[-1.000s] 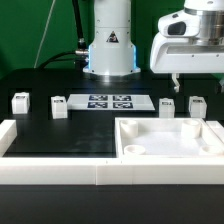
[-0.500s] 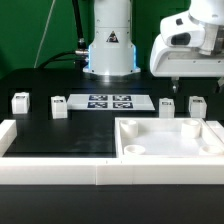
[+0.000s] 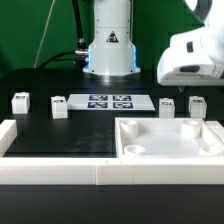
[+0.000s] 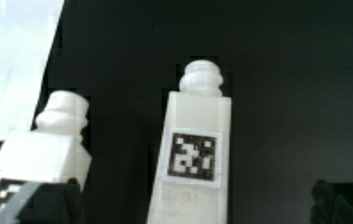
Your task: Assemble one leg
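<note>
Several small white legs with tags lie on the black table: two at the exterior view's left [image 3: 19, 101] [image 3: 58, 107] and two at its right [image 3: 167, 106] [image 3: 197, 105]. My gripper [image 3: 186, 92] hangs just above the right pair. In the wrist view one leg [image 4: 198, 140] lies between my open fingers, the dark fingertips [image 4: 342, 200] well apart from it on either side. My gripper [image 4: 191, 208] holds nothing. A second leg [image 4: 52, 140] lies beside it, outside the jaws.
The big white tray-like part [image 3: 170, 128] with corner holes lies in front of the right legs. The marker board [image 3: 110, 101] lies at the middle back. A white frame wall [image 3: 50, 172] runs along the front and left. The robot base [image 3: 110, 45] stands behind.
My gripper has turned, still over the right pair of legs. The legs and tray have not moved.
</note>
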